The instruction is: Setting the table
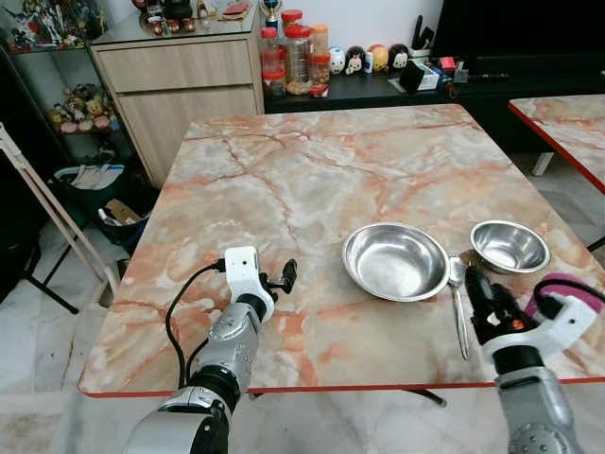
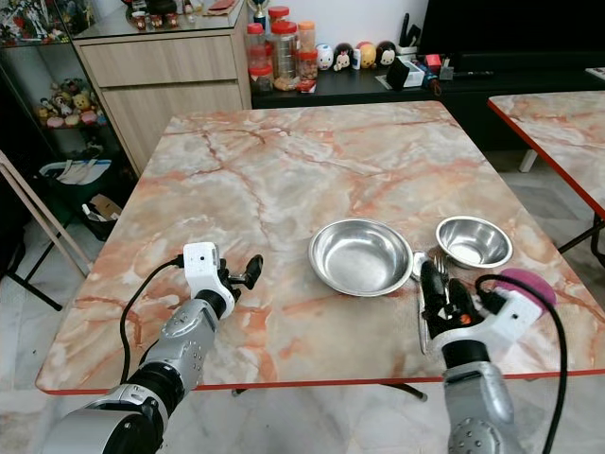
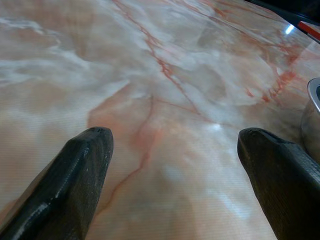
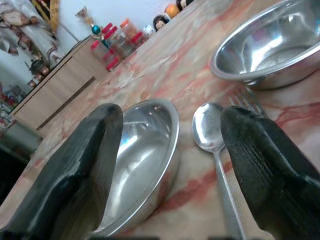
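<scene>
A wide steel dish point(image 1: 395, 261) and a smaller steel bowl point(image 1: 510, 246) sit on the marble table point(image 1: 312, 170) at its front right. Between them a spoon point(image 1: 459, 307) lies pointing toward the front edge, with a fork point(image 4: 248, 104) beside it. My right gripper point(image 1: 480, 288) is open just above the spoon's handle, its fingers straddling the spoon point(image 4: 209, 131) in the right wrist view. My left gripper point(image 1: 284, 278) is open and holds nothing, low over bare tabletop near the front left, well left of the dish.
A wooden cabinet point(image 1: 180, 85) with jars point(image 1: 297, 59) and a dark low bench point(image 1: 397, 90) with figurines stand behind the table. A second marble table point(image 1: 567, 128) is at the right. A basket point(image 1: 90, 180) and a folding frame point(image 1: 47, 208) stand on the left floor.
</scene>
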Motion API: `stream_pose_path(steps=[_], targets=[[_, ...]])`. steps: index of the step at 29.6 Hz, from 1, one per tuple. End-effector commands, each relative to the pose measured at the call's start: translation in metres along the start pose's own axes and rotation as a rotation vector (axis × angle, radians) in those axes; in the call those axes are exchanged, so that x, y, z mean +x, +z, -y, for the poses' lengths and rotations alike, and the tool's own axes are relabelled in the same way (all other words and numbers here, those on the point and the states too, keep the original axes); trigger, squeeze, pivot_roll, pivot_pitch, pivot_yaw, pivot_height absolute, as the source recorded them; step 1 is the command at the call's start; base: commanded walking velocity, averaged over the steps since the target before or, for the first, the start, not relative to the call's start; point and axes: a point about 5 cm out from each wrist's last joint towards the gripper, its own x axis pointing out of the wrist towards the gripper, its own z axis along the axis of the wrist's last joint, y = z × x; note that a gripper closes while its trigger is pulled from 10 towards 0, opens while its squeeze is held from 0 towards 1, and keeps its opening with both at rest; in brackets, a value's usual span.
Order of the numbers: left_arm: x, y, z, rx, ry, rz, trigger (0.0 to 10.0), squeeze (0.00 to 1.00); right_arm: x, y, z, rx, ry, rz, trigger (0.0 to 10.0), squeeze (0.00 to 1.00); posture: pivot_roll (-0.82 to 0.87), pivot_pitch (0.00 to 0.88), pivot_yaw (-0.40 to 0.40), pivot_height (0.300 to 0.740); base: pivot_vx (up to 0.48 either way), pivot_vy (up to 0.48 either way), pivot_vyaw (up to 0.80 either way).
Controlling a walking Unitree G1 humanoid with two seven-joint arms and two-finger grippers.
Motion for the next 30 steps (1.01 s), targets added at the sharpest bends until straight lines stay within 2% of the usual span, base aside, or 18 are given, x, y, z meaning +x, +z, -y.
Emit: stream_pose_path(steps=[1,5,10,19,30], targets=[[0.0,-0.002,0.0,0.006,0.002,-0.005,10.0,0.0,0.004,0.002,0.003,0.023,-0.009,-0.003,10.0,0.0,-0.12,0.0,0.031,0.74,0.0,0.0,0.0],[0.0,-0.002,0.001,0.006,0.002,-0.005,10.0,0.0,0.007,0.001,0.006,0.035,-0.017,-0.008,10.0,0.0,-0.12,0.0,0.029,0.74,0.0,0.0,0.0],[0.0,-0.001,0.0,0.017,0.004,-0.006,10.0,0.0,0.019,-0.004,0.01,0.161,-0.056,0.004,10.0,0.0,-0.11,0.0,0.029,0.74,0.0,0.0,0.0],[0.0,0.001,-0.005,0.015,0.022,0.003,10.0,0.0,0.027,-0.012,-0.003,0.184,-0.013,-0.025,10.0,0.0,-0.1,0.0,0.021,0.74,0.0,0.0,0.0],[-0.001,0.001,-0.007,0.015,0.029,0.005,10.0,0.0,0.035,-0.012,-0.004,0.201,-0.031,-0.024,10.0,0.0,-0.09,0.0,0.017,0.74,0.0,0.0,0.0]])
